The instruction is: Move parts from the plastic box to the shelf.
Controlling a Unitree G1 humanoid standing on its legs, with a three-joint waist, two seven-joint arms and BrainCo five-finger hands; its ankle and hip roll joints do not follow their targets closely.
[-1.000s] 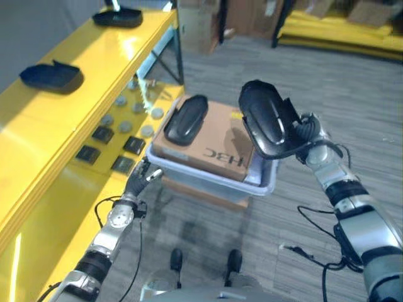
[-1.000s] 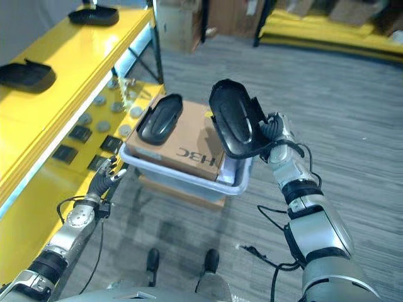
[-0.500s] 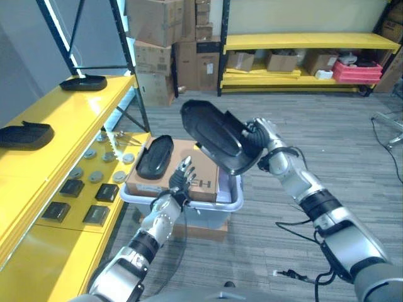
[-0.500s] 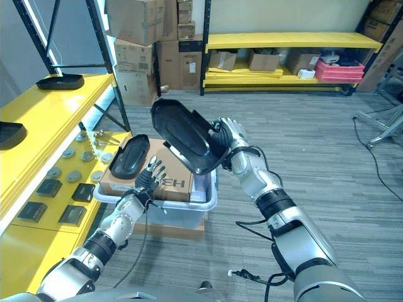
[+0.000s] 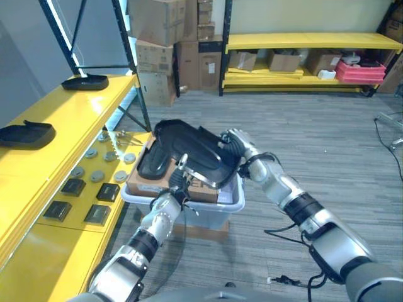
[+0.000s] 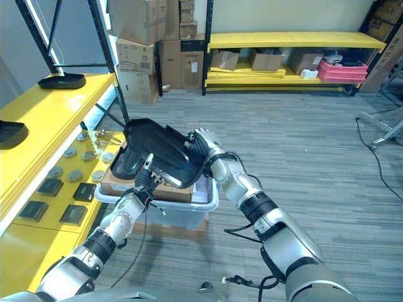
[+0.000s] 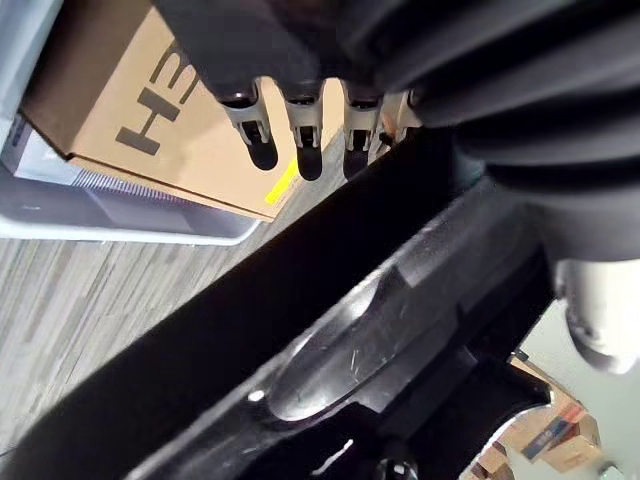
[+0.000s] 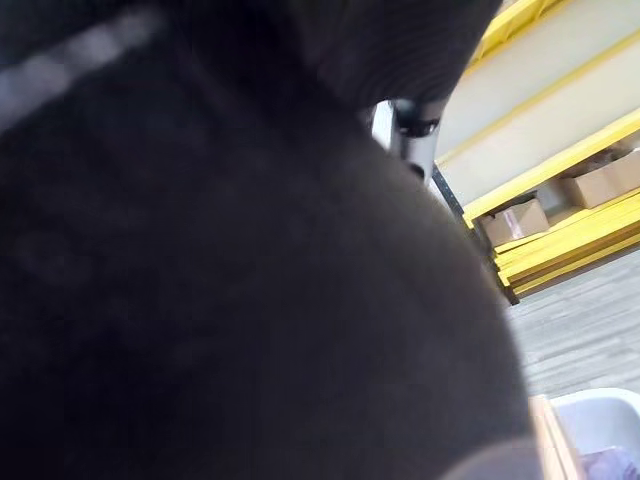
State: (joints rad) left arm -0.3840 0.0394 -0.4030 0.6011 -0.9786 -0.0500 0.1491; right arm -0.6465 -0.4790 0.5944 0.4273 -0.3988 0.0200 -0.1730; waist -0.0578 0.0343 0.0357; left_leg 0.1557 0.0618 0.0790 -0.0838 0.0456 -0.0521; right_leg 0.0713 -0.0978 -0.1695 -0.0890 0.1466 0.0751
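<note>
Yellow shelf [image 5: 75, 119] at far left carries two black parts [image 5: 26, 133] already; its lower level holds small flat pieces.

Left hand [image 5: 181, 181] raised under the carried part, fingers [image 7: 262, 128] straight and spread, tips near its underside, probably to steady or receive it.

Black part [image 5: 189, 153]: long, shallow, glossy moulded shell with raised rim, held tilted above the plastic box [image 5: 220, 204]. A second part [image 5: 151, 165] lies on the cardboard box [image 5: 204, 187] inside.

Right hand [image 5: 232, 143] grips the shell's right end, fingers curled round the edge.
</note>
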